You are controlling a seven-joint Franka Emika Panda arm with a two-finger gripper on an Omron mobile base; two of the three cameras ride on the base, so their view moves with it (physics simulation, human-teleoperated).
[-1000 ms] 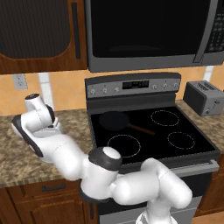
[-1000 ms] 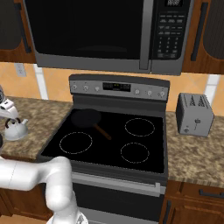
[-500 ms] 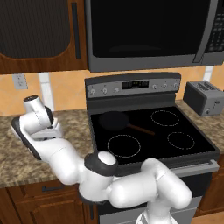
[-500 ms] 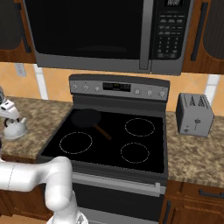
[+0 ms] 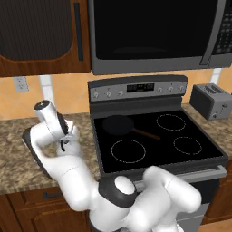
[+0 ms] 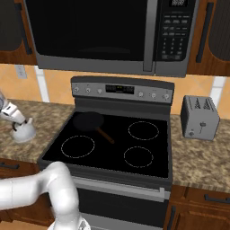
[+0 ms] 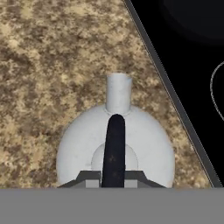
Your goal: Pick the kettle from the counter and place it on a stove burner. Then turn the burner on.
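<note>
The white-grey kettle [image 7: 116, 144] is held just over the brown speckled counter [image 7: 48, 52], its spout pointing away from the hand, just left of the black cooktop. My gripper [image 7: 113, 177] is directly above it, one fingertip [image 7: 89, 178] on each side of the black arched handle and touching it. From the right base view the kettle [image 6: 23, 131] hangs over the counter [image 6: 51, 117] from the gripper [image 6: 19, 122]. The nearest stove burner [image 6: 77, 146] is the front-left circle [image 5: 128, 151]; part of its line [image 7: 214, 92] shows beside the kettle.
A dark frying pan [image 5: 118, 124] lies on the rear-left burner, handle pointing to the middle of the cooktop [image 6: 148, 152]. A toaster [image 6: 199, 117] stands on the right counter. The stove's knob panel [image 5: 136, 89] runs along the back under the microwave [image 5: 154, 31].
The hand has moved right toward the stove with the kettle. The kettle has been lifted off the counter.
</note>
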